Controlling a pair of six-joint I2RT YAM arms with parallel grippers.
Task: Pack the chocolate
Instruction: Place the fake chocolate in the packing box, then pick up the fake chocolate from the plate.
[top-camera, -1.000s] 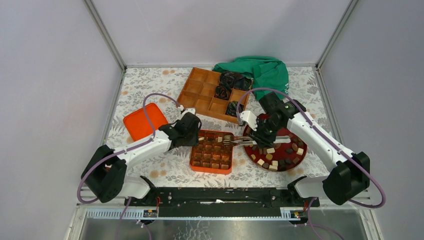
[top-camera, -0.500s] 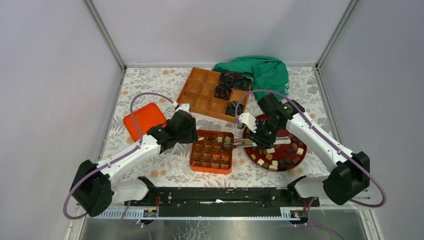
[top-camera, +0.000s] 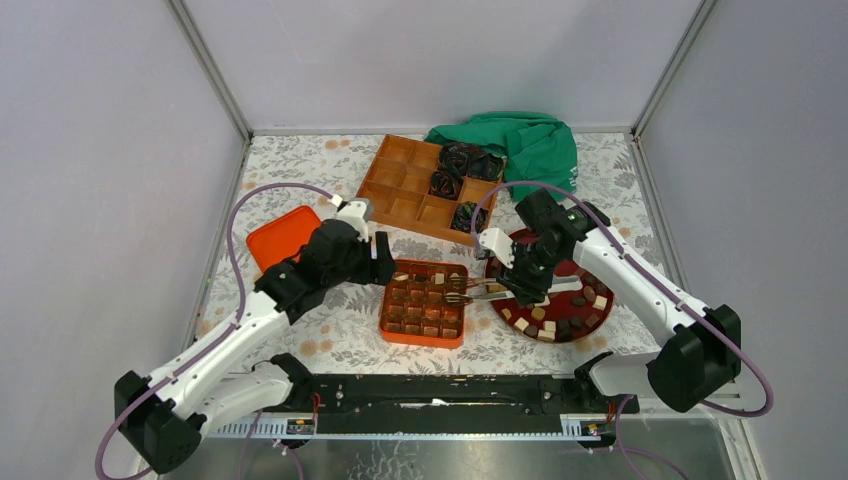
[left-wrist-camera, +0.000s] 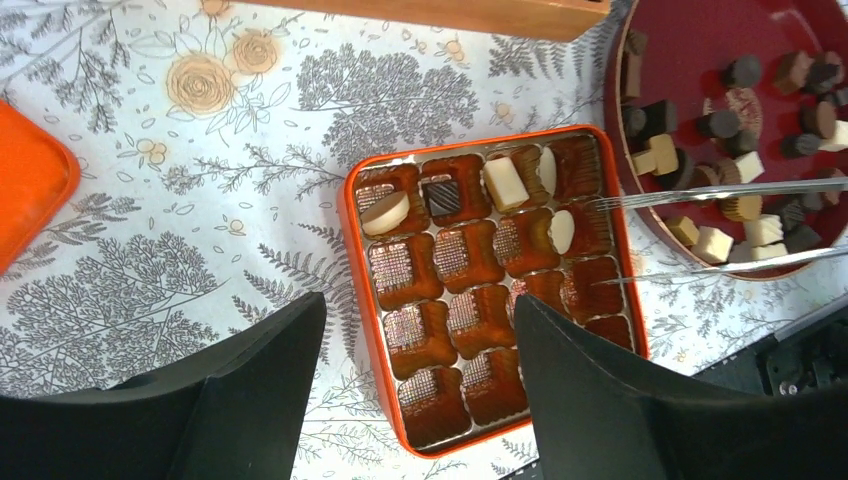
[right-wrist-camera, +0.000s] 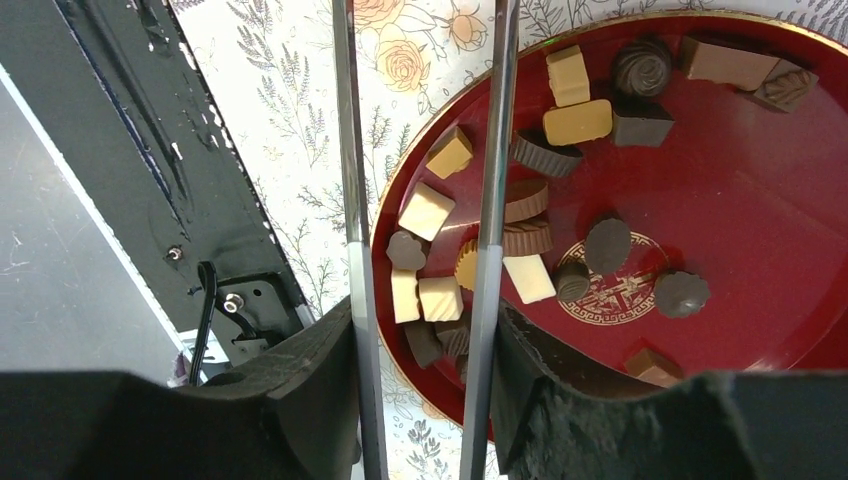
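Note:
The chocolate lies as several dark, tan and cream pieces on a red plate, which also shows in the top view. A few more pieces sit in the far rows of the orange box. My right gripper is part open around metal tongs whose arms reach left over the box's right column. The tong tips stand apart with nothing seen between them. My left gripper is open and empty above the box's left part.
A wooden compartment tray holds black crinkled bundles at the back. A green cloth lies behind it. An orange lid lies at the left. A black rail runs along the near edge.
My left arm has swung its elbow out to the left while its gripper stays by the box's far left corner. My right gripper has carried the tongs slightly nearer over the box.

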